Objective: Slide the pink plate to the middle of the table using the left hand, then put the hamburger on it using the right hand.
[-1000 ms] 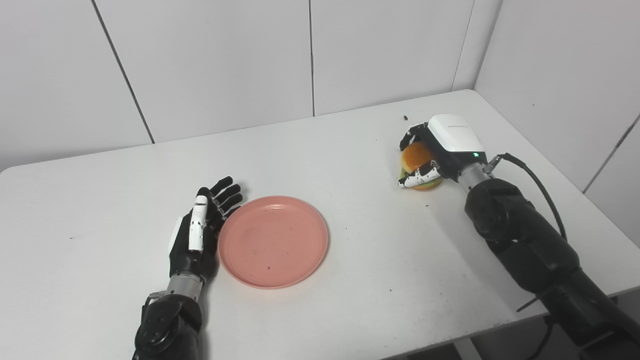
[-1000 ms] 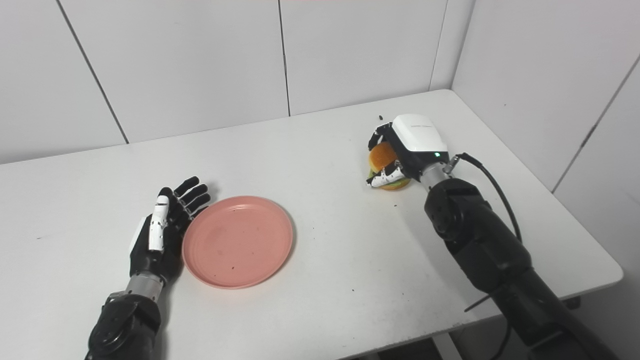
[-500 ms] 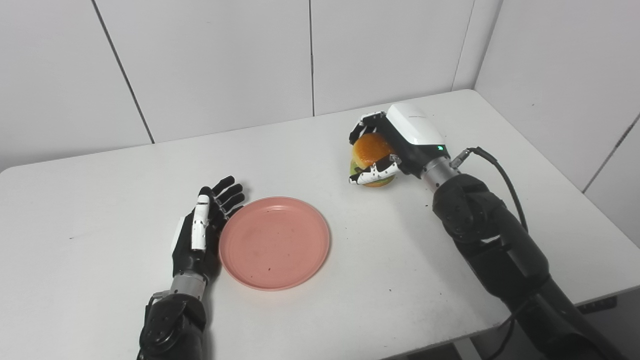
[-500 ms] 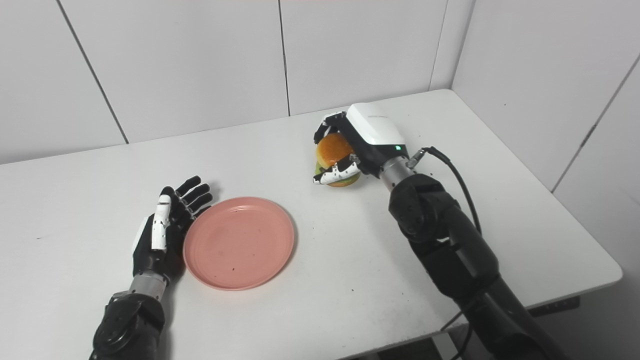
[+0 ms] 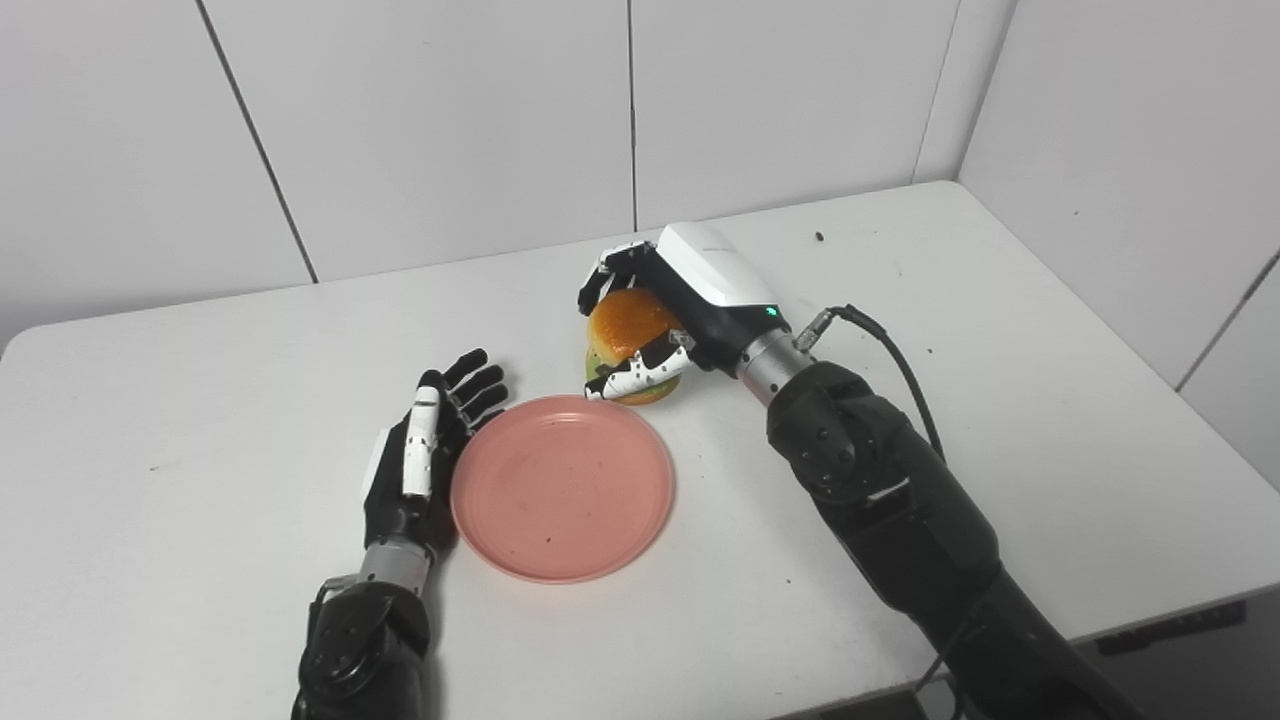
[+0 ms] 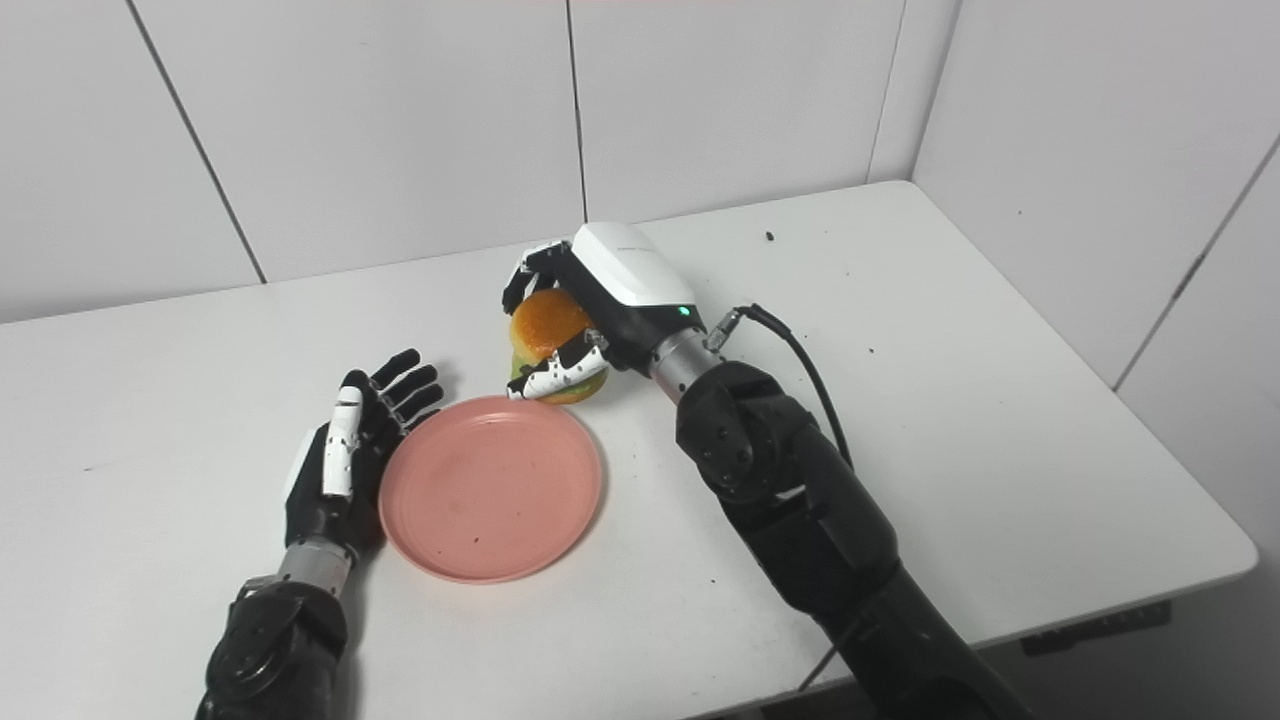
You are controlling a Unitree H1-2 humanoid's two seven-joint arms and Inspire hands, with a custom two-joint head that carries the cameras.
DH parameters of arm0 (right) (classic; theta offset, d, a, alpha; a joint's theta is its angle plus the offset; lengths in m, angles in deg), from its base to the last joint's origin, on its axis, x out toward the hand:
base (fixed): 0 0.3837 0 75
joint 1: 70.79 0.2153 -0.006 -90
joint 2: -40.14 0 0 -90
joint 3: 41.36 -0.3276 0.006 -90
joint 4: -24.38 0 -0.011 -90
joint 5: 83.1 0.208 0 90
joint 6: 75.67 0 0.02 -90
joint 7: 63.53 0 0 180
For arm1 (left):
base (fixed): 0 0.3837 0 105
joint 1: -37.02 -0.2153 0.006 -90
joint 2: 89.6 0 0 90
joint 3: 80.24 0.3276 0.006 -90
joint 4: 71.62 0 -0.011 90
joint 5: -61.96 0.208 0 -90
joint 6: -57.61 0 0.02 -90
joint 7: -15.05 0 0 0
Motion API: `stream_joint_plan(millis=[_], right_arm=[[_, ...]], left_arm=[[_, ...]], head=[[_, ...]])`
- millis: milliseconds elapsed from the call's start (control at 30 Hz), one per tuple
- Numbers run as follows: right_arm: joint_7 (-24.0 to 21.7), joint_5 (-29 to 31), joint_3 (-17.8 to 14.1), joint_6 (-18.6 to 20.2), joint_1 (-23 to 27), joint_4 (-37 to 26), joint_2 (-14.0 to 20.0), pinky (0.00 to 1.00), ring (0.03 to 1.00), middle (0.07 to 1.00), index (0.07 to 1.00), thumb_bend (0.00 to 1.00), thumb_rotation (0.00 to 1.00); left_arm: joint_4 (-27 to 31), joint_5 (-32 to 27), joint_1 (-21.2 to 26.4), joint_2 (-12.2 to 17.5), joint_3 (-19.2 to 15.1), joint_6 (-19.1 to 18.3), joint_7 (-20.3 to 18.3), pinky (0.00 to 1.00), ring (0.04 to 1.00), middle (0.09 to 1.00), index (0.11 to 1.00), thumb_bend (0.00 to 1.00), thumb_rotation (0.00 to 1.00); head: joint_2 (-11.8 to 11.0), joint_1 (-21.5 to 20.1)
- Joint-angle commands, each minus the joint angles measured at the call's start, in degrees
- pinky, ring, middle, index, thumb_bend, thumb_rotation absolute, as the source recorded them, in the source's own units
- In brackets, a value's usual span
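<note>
One hamburger [image 5: 628, 335] clasped in right hand [image 5: 672, 305], seemingly airborne.

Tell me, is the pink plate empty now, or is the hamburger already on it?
Empty. The pink plate shows only bare surface; the hamburger is in the right hand, beyond the plate's far rim.

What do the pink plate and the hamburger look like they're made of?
Pink plate: probably matte plastic, with even colour, a thin moulded rim and no glaze shine. Hamburger: likely a toy, foam or soft plastic, given its uniform orange bun and bright green layer; the right hand hides part of it.
</note>
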Motion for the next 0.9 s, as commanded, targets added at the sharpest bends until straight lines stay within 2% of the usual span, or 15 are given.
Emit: stream_joint_plan(millis=[0,100,367,600,867], right_arm=[[0.58,0.69,0.2,-3.14,2.82,-0.98,-0.2,0.18,0.258,0.472,0.484,0.52,0.0],[-0.44,0.81,2.0,-3.91,2.59,-0.8,-0.32,0.16,0.233,0.471,0.484,0.52,0.0],[-2.22,1.1,5.02,-6.37,1.67,0.18,0.63,0.14,0.195,0.47,0.484,0.52,0.0],[-1.84,-0.04,6.48,-8.63,1.14,3.75,1.28,0.14,0.201,0.47,0.485,0.52,0.0],[-2.21,-1.67,7.95,-9.06,0.54,5.82,1.73,0.15,0.22,0.471,0.486,0.52,0.0]], left_arm=[[-0.2,0.77,-0.73,-0.99,0.7,-0.33,0.69,0.8,0.829,0.811,0.786,0.39,1.0],[-1.25,1.18,-0.61,-1.71,1.2,1.52,0.79,0.81,0.832,0.815,0.79,0.4,1.0],[-1.53,1.01,-0.51,-4.54,1.11,2.22,2.52,0.76,0.776,0.774,0.752,0.38,1.0],[-1.86,1.39,-0.51,-5.18,1.76,3.25,2.47,0.77,0.786,0.786,0.77,0.37,1.0],[-2.4,1.72,-0.24,-5.01,2.05,4.18,2.48,0.77,0.8,0.794,0.764,0.36,1.0]], head=[[0.06,0.3],[0.42,3.72],[1.14,9.88],[1.52,12.33],[1.63,11.52]])
